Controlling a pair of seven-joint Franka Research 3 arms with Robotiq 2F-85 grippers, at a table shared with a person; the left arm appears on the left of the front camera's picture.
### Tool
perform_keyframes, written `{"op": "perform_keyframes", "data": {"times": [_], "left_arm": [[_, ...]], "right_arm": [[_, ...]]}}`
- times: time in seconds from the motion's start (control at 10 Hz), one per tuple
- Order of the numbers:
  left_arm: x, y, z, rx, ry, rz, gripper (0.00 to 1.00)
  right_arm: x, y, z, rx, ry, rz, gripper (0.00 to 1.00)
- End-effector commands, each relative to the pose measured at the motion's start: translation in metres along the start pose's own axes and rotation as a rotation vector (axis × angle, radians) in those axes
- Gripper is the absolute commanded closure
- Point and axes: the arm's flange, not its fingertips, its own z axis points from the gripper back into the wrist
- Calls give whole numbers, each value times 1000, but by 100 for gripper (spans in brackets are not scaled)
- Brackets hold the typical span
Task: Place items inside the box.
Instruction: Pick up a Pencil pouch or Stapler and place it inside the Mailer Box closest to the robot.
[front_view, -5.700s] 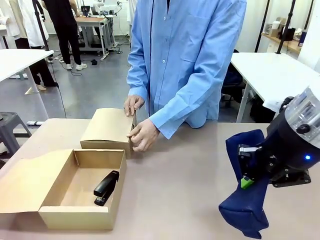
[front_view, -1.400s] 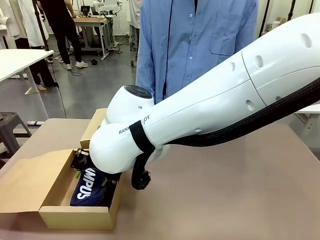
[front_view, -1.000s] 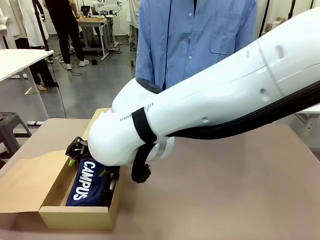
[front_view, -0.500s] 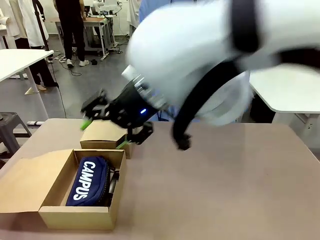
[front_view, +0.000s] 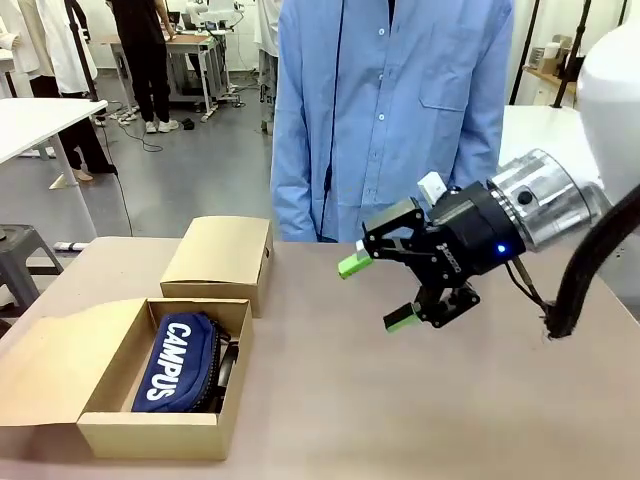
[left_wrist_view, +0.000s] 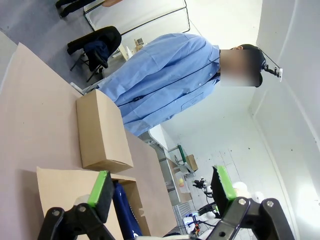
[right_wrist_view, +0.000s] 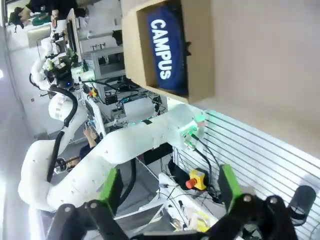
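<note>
The box (front_view: 150, 437), shallow brown cardboard with its lid flap spread flat to the left, sits at the near left corner of the table (front_view: 400, 400). Inside lies the navy zip pouch (front_view: 175, 365), made of soft fabric. Its long axis runs from the near edge towards the far edge, and its white "CAMPUS" lettering reads from far to near. A black stapler (front_view: 226, 365) peeks out between the pouch and the box's right wall. Your right gripper (front_view: 378, 292) hovers above the table's middle, green-padded fingers spread wide, holding nothing. Your left gripper (left_wrist_view: 161, 186) is likewise spread wide and empty.
</note>
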Motion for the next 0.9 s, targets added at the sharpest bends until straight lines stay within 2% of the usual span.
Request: {"op": "perform_keyframes", "data": {"times": [0.0,0.1,0.2,0.3,0.4,0.6,0.7,0.8], "left_arm": [[1,-2,-1,-16,-12,-20,0],[1,-2,-1,-16,-12,-20,0],[1,-2,-1,-16,-12,-20,0],[1,-2,-1,-16,-12,-20,0],[1,-2,-1,-16,-12,-20,0],[1,-2,-1,-16,-12,-20,0],[1,-2,-1,-16,-12,-20,0],[1,-2,-1,-16,-12,-20,0]], "right_arm": [[-1,36,-12,18,-10,-5,0],[-1,36,-12,18,-10,-5,0],[-5,20,-6,2,1,12,0],[5,2,44,155,-48,-29,0],[9,-20,86,237,-105,-71,0],[1,-87,175,486,-42,-83,0],[-8,-126,203,563,22,-33,0],[-18,-167,224,654,24,7,0]]}}
